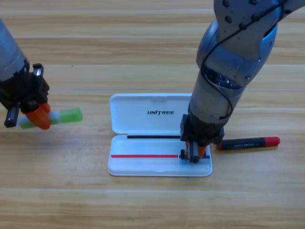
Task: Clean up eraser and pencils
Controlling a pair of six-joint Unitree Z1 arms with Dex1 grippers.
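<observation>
The white case [143,168] lies open in the middle of the table, its lid [138,119] folded back. My right gripper [193,154] points straight down into the right end of the case's tray. A small dark piece [183,154] shows at its tip; I cannot tell whether this is the eraser. The black pencil with a red end [249,142] lies flat on the table just right of the case, its left end showing just beside the right gripper. My left gripper [40,117] is at the left edge, holding up the pale green pencil [66,115], which sticks out on both sides of it.
Bare wooden table surrounds the case. The right arm's grey body [233,57] comes down from the top and covers the case's upper right corner.
</observation>
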